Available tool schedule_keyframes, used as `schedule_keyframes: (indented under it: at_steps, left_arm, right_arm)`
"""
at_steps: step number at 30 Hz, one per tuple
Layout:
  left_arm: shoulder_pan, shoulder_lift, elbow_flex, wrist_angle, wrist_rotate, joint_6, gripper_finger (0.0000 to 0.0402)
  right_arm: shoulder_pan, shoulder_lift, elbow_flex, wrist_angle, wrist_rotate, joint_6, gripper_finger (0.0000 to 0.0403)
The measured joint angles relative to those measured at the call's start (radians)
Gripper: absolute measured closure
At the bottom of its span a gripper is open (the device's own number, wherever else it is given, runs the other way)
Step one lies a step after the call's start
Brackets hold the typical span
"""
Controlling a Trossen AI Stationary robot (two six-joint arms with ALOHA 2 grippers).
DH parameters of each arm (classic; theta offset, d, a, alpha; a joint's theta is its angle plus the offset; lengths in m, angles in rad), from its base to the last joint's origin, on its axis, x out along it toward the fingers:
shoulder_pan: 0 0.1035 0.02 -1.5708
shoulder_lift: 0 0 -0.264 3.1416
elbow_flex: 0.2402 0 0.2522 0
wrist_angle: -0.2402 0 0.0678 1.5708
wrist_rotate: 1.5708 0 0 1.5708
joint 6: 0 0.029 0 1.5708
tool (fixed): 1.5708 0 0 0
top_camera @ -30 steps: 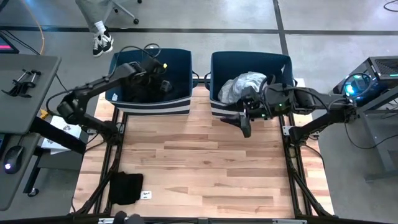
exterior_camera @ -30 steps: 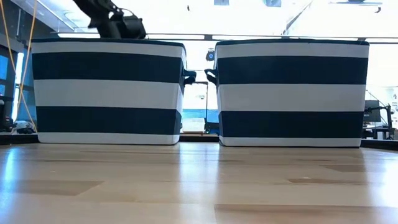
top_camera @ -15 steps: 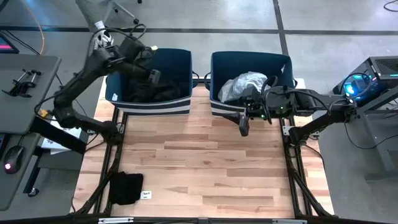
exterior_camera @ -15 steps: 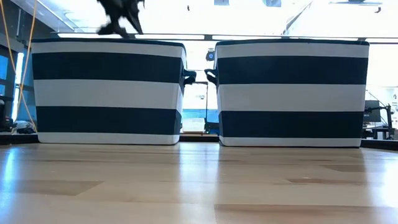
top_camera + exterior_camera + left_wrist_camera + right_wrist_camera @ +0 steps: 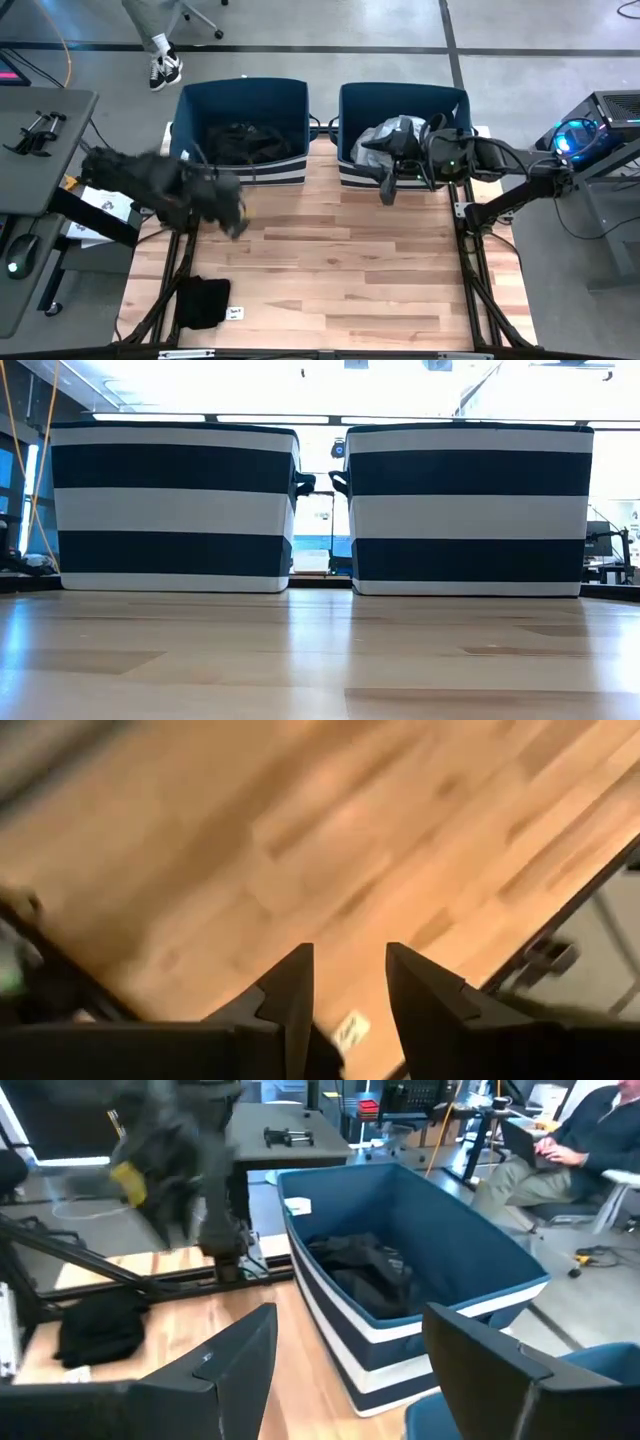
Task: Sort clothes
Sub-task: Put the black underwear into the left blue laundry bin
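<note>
A wooden table [image 5: 330,270] is filling the scene, and everything else is placed against it. At its near left corner a black garment [image 5: 201,302] is lying folded, with a small white tag [image 5: 235,313] just beside it. Above the table's left side the left gripper [image 5: 236,222] is showing only as a dark smear, its shape hard to make out from above; its wrist view shows the two fingers [image 5: 293,995] standing apart with nothing between them, over bare wood. At the table's far edge two navy-and-white striped bins are sitting side by side. The left bin [image 5: 243,165] is holding dark clothes [image 5: 242,143], partly lost in shadow. The right bin [image 5: 345,170] is holding a grey-white patterned garment [image 5: 385,135], partly covered by the right gripper [image 5: 387,190], which is hanging at that bin's front wall with jaws wide apart and empty. Beyond the table, a person's leg and shoe [image 5: 163,68] are cut off by the frame.
</note>
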Motion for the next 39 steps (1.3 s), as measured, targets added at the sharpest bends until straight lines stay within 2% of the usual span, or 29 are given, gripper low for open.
schedule_keyframes:
  at_steps: [4,8,12,16,23,27,29,32,36,39]
  left_arm:
    - [-0.191,0.022,-0.173,0.091,0.043,-0.195,0.0293]
    - [-0.332,0.046,-0.355,0.242,0.185,-0.296,0.0293]
    - [-0.428,0.078,-0.512,0.375,0.346,-0.41,0.0287]
    - [-0.476,0.111,-0.635,0.445,0.499,-0.557,0.0253]
    - [-0.491,0.14,-0.819,0.73,0.472,-0.583,0.0175]
    - [-0.491,0.196,-0.897,0.86,0.49,-0.551,0.0168]
    - [-0.491,0.235,-0.903,0.876,0.52,-0.504,0.018]
    - [-0.491,0.301,-0.899,0.874,0.57,-0.404,0.0219]
    - [-0.486,0.347,-0.896,0.882,0.608,-0.349,0.0309]
    - [-0.479,0.339,-0.896,0.89,0.583,-0.337,0.0381]
  right_arm:
    - [-0.02,0.0,0.0,0.0,-0.001,-0.037,0.0162]
    - [-0.042,0.0,0.0,-0.001,-0.003,-0.069,0.0162]
    - [-0.065,0.0,0.0,-0.006,-0.038,-0.078,0.0162]
    - [-0.078,0.0,0.0,-0.007,-0.079,-0.078,0.0162]
    - [-0.078,0.0,0.0,-0.007,-0.082,-0.04,0.0162]
    - [-0.078,0.0,0.0,-0.006,-0.082,-0.003,0.0162]
    - [-0.078,0.0,0.0,-0.008,-0.083,0.021,0.0162]
    - [-0.077,0.0,0.0,-0.015,-0.083,0.057,0.0162]
    - [-0.076,0.0,0.0,-0.015,-0.085,0.088,0.0162]
    - [-0.075,0.0,0.0,-0.017,-0.102,0.108,0.0162]
